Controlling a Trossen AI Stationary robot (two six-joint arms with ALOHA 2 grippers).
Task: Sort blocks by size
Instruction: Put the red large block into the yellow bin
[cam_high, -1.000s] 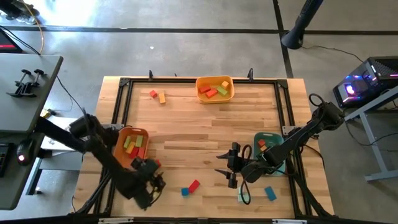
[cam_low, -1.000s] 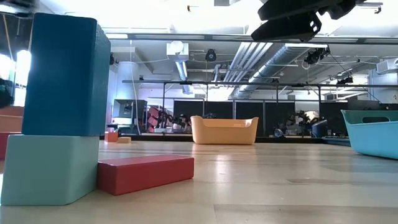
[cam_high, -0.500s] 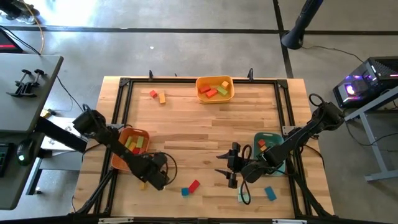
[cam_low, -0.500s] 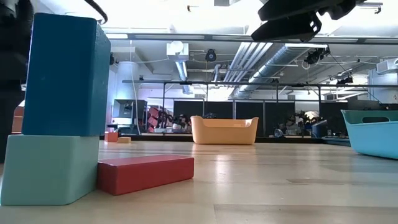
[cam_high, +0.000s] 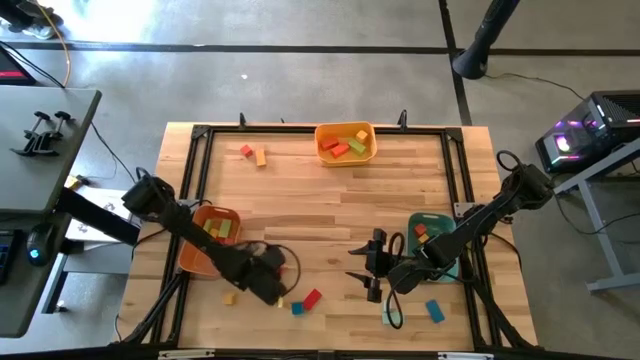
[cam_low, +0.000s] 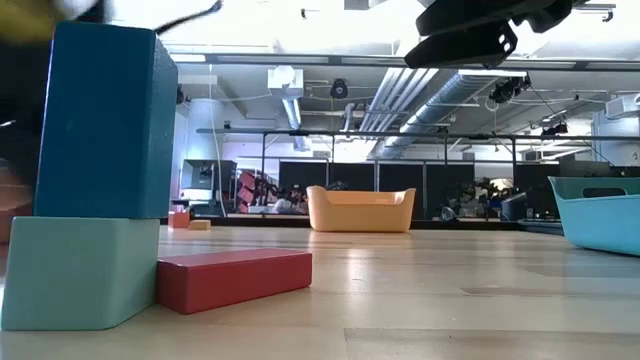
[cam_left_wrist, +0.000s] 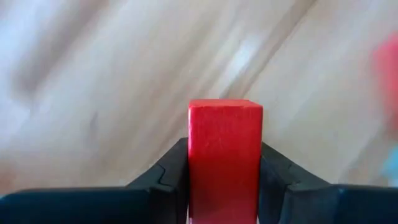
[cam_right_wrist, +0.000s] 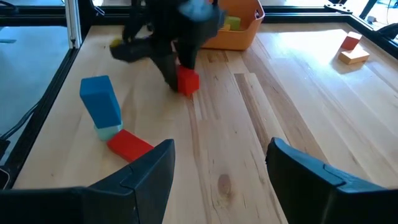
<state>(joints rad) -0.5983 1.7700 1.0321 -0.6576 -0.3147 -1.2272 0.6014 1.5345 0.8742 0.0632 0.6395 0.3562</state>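
Left end effector (cam_high: 283, 277) is clamped on a small red wooden cube (cam_left_wrist: 224, 158); the left wrist view shows both dark fingers (cam_left_wrist: 166, 177) pressed against the cube's sides, above the light wooden bench (cam_high: 330, 210). It sits just beside the upright blue wooden block (cam_right_wrist: 99, 103), which stands on a pale teal block (cam_right_wrist: 108, 131) with a flat red bar (cam_right_wrist: 129, 145) touching that base. The orange plastic tray (cam_high: 208, 237) holding yellow, green and red blocks lies near that stack, toward the left arm's base. Right end effector (cam_high: 372, 265) hangs with fingers spread, holding nothing, between the blue block and the teal plastic tray (cam_high: 432, 240). A yellow-orange tray (cam_high: 345, 142) with blocks sits well apart at the far edge.
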